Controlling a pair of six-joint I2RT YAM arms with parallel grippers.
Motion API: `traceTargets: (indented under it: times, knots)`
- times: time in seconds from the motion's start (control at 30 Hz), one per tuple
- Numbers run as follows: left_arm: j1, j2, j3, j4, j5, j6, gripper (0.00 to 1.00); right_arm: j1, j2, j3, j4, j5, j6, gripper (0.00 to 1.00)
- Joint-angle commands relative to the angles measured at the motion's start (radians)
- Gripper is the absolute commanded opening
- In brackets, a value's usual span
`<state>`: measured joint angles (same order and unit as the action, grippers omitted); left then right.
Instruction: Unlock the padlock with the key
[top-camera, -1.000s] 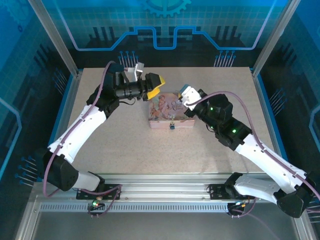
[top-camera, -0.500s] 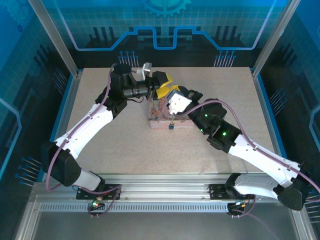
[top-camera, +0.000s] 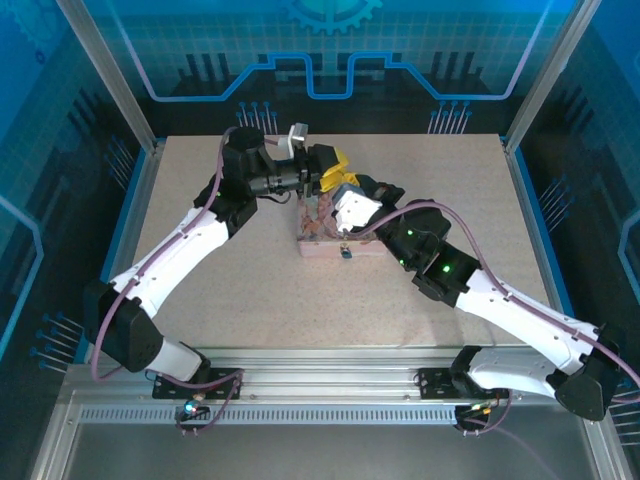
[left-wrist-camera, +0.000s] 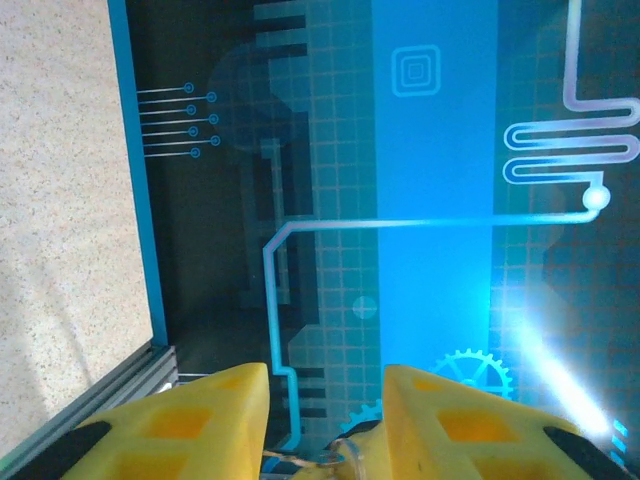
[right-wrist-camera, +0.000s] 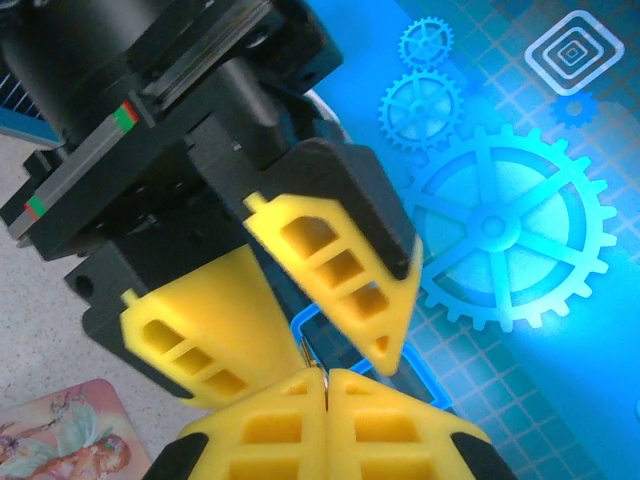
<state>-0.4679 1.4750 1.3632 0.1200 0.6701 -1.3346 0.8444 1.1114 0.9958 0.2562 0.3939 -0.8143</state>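
The left arm rises from its base at the near edge of the worktop (top-camera: 440, 170), elbow out toward the left edge. Its forearm then lies level and points right, toward the middle. The left pincer (top-camera: 333, 170) hangs above the far side of the pink tin (top-camera: 318, 246). Its yellow fingers (left-wrist-camera: 215, 415) stand apart with a clear gap. Low in that gap a thin pale loop (left-wrist-camera: 345, 452) shows, and what it is cannot be told.

The right arm stretches from its base at the near right corner toward the worktop's middle, its wrist raised over the tin. The right pincer (right-wrist-camera: 326, 380) meets the left one tip to tip, with its two fingers pressed flat together. Whether something thin is nipped between them cannot be told.

The padlock (top-camera: 343, 252) hangs at the tin's near face, about mid-worktop. It is a tiny dark thing with a blue glint, too small to show its long axis or which way it points.
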Motion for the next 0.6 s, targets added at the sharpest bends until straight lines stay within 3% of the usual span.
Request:
traceTargets:
  times: [0.0,0.43,0.57]
  knots:
    - [-0.005,0.013,0.036,0.038,0.028,0.000,0.32,0.014,0.005,-0.013,0.039,0.020,-0.022,0.00]
    - [-0.003,0.021,0.028,0.041,0.034,0.003,0.01,0.020,-0.006,-0.037,0.025,0.025,-0.036,0.00]
    - [-0.002,0.020,0.032,0.014,0.033,0.036,0.00,0.019,-0.012,-0.032,0.020,0.022,-0.006,0.06]
